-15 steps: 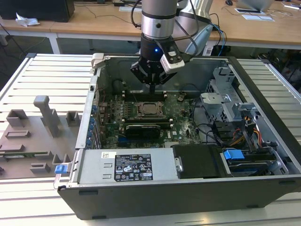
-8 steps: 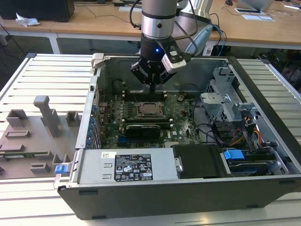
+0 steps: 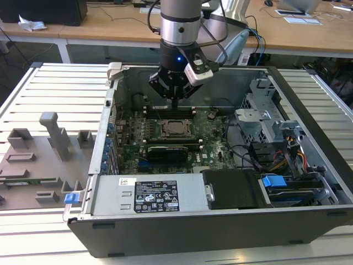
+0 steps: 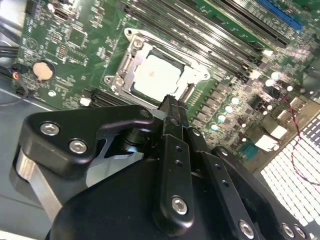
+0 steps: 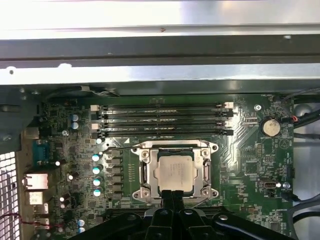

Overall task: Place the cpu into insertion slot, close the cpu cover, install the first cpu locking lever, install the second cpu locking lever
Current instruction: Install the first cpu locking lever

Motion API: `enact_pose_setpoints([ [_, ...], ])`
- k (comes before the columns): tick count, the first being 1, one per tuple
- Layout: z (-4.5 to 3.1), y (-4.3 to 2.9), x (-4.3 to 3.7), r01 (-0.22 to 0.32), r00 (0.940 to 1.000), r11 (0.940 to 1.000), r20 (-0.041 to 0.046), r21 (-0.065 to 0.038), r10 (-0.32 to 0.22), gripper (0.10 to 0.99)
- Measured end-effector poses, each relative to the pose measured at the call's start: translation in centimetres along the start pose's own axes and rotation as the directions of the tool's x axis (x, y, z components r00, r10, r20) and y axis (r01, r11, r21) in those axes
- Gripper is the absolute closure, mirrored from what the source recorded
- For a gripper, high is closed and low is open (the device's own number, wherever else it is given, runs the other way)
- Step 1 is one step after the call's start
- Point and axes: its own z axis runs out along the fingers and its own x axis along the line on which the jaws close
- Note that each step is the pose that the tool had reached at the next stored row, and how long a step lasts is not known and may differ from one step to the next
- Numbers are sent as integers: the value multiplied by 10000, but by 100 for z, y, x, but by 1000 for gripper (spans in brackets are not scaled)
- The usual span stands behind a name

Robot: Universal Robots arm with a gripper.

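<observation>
Pincer [image 5: 172, 195] across one edge of cpu [image 5: 175, 172].

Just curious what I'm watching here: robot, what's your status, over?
Gripper shut, empty, at the cpu cover edge. Cpu seated, cover down around it. Nothing blocking. Over.

We see the pale, square cpu [image 5: 174, 173] lying flat in the insertion slot [image 5: 176, 151] at mid-scene, with the silvery cpu cover [image 5: 206, 172] framing it.
</observation>
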Motion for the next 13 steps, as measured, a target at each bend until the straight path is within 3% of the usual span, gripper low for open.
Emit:
enact_pose_setpoints([
  [13, -2, -7, 269, -1, 10000, 10000, 2, -1, 1, 980],
])
